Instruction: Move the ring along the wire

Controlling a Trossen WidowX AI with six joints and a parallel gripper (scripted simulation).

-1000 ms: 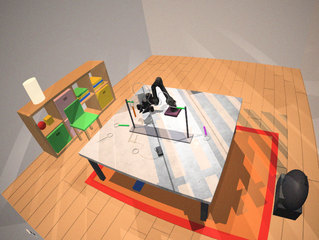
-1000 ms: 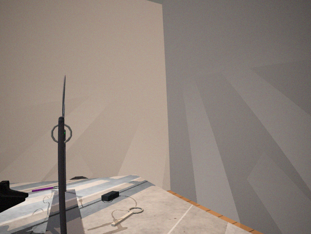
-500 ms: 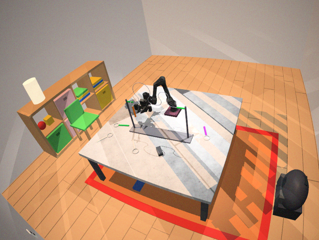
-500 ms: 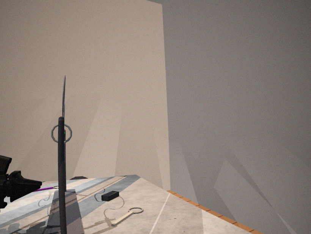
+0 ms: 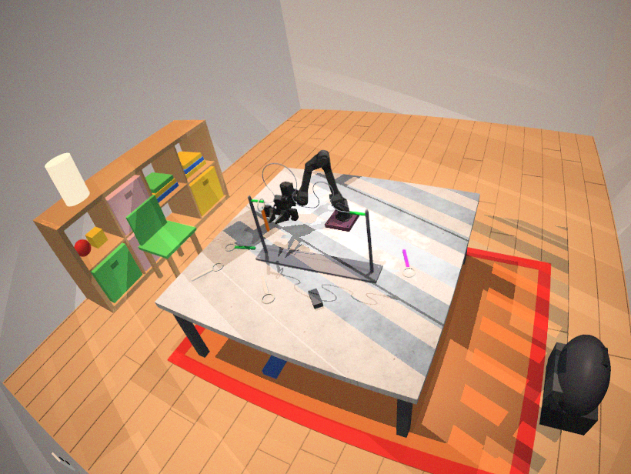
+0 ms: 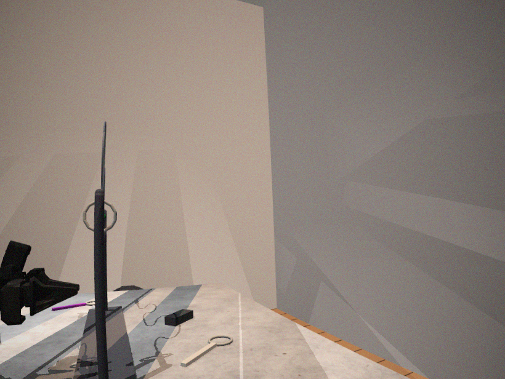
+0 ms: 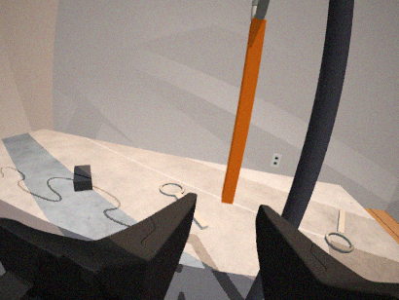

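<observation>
The orange handle [image 5: 265, 221] [image 7: 243, 112] hangs down from its ring [image 6: 84, 216], at the green part [image 5: 256, 201] of the wire next to the left post [image 5: 257, 224] [image 6: 100, 265] [image 7: 323, 107]. The other green part [image 5: 358, 213] is next to the right post [image 5: 368, 245]. My gripper [image 5: 268, 214] [image 7: 227, 206] is partly open with nothing between its fingers, close to the handle on the arm's side. In the wrist view the handle's lower end shows just above the gap between the fingertips. The post hides the handle in the exterior view.
The thin grey wire [image 6: 103, 159] arches above the gripper between the posts. The posts stand on a dark base plate [image 5: 315, 265]. A black box [image 5: 315, 298] [image 6: 178, 317] [image 7: 83, 178], a green-handled ring [image 5: 245, 248], a magenta-handled ring [image 5: 405, 257] and pale-handled rings lie on the table.
</observation>
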